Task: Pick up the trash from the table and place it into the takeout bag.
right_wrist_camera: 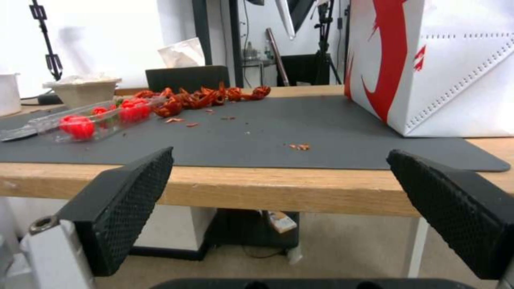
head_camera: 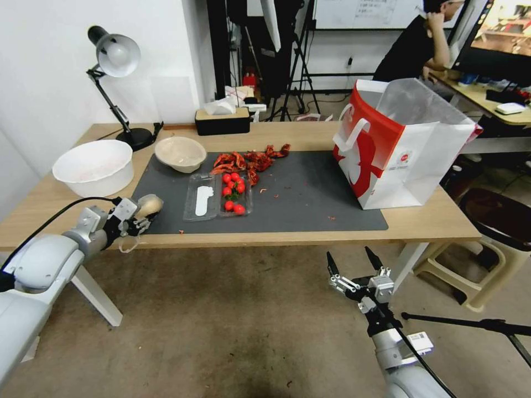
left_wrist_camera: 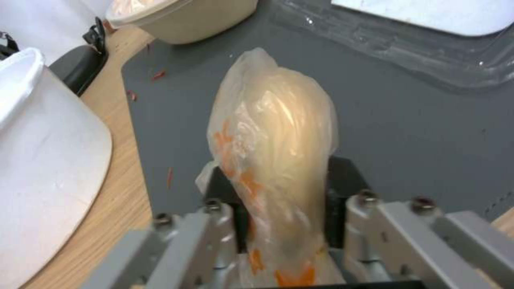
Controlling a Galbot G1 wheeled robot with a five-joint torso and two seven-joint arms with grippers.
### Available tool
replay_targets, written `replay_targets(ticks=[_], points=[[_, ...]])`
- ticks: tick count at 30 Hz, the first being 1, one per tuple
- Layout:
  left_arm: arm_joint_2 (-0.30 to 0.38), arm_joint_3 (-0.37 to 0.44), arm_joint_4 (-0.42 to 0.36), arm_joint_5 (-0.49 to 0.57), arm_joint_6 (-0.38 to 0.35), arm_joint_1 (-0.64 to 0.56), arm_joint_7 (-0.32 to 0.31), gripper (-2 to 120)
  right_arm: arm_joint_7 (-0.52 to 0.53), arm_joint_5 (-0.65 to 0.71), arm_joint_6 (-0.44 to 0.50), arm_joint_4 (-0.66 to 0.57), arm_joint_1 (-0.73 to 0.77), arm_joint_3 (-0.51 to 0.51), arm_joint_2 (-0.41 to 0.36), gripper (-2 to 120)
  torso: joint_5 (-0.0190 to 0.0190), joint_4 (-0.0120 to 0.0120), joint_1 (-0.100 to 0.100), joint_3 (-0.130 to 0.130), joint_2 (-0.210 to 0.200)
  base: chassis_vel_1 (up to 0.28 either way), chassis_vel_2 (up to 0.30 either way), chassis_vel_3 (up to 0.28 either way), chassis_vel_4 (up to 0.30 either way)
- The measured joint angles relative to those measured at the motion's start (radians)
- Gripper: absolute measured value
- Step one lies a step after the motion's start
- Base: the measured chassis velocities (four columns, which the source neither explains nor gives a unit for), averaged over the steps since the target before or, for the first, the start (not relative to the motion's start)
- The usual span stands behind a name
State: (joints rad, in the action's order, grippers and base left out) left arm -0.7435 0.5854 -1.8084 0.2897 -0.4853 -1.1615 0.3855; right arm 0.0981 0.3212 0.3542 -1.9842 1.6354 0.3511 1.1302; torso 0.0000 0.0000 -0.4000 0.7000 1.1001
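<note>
- Nearest to us in the head view, the right gripper (head_camera: 354,260) hangs below and in front of the table's near edge, over the floor; we note its two black fingers (right_wrist_camera: 128,200) spread wide apart with nothing between them.
- We see the left gripper (head_camera: 142,216) at the near left corner of the grey mat (head_camera: 310,199), its jaws clamped on a knotted clear bag (left_wrist_camera: 273,132) holding a pale beige lump; orange flecks show on the plastic.
- From the left wrist view we cannot tell whether the bag's far end rests on the mat or hangs just above it.
- Table (head_camera: 437,221): light wood, white legs.
- Takeout bag (head_camera: 409,143) stands upright and open on the right end of the mat, white with a red side, well apart from the left gripper.
- Beige bowl (head_camera: 180,152) sits at the far left corner of the mat; a larger white bowl (head_camera: 95,166) stands on bare wood left of the mat.
- We log a clear plastic tray (head_camera: 218,194) mid-left on the mat, with small red tomatoes (head_camera: 233,190) in its right half and something white in its left.
- Red shell scraps (head_camera: 251,159) lie heaped just behind the tray, crumbs scattered nearby.
- Desk lamp (head_camera: 113,61) and black tissue box (head_camera: 222,120) stand along the far edge.
</note>
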Motion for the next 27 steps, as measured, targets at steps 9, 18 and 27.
replay_targets(ticks=[9, 18, 27], points=[[0.015, -0.025, 0.04, 0.351, 0.277, 0.053, 0.045, 4, 0.002, 0.001, -0.002, 0.002, -0.008, -0.003, -0.004, 100, 0.0001, -0.0004, 0.0, 0.0, 0.0, 0.0, 0.0, 0.0, 0.0], [-0.015, -0.195, 0.161, 0.629, 0.42, 0.278, 0.338, 4, -0.001, 0.0, -0.005, 0.004, -0.005, -0.016, 0.0, 100, -0.0001, 0.0, 0.0, 0.0, 0.0, 0.0, 0.0, 0.0, 0.0], [-0.09, -0.389, 0.262, 0.68, 0.405, 0.547, 0.485, 4, -0.008, -0.006, 0.001, 0.003, 0.017, -0.009, 0.013, 100, 0.0005, 0.0001, 0.0, 0.0, 0.0, 0.0, 0.0, 0.0, 0.0]])
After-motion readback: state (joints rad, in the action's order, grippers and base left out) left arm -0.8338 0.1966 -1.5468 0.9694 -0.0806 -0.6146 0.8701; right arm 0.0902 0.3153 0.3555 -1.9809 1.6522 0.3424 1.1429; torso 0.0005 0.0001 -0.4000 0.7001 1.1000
